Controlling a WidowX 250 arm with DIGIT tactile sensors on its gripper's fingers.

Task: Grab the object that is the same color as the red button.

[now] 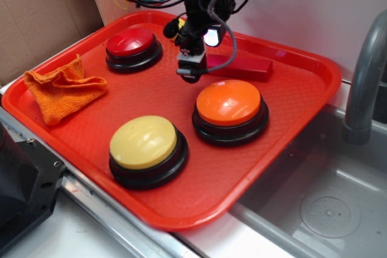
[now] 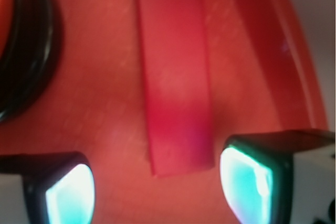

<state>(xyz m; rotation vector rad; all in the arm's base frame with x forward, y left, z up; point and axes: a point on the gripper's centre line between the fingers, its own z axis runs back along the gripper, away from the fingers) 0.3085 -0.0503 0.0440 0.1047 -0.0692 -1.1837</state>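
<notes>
Red rectangular block (image 2: 176, 82) lies flat on the red tray (image 1: 284, 131) near the back rim, behind the orange-domed button (image 1: 230, 104) and to the right of the dark-red button (image 1: 132, 43) it matches in colour; flat and low, so it probably wants a straight-down pinch across its narrow width. Arm hangs vertical over the block's near end, gripper (image 2: 157, 184) pointing down, pincer spread with one fingertip (image 2: 71, 195) on each side of the block's end, neither visibly touching it. Judged: lined up to descend and close.
</notes>
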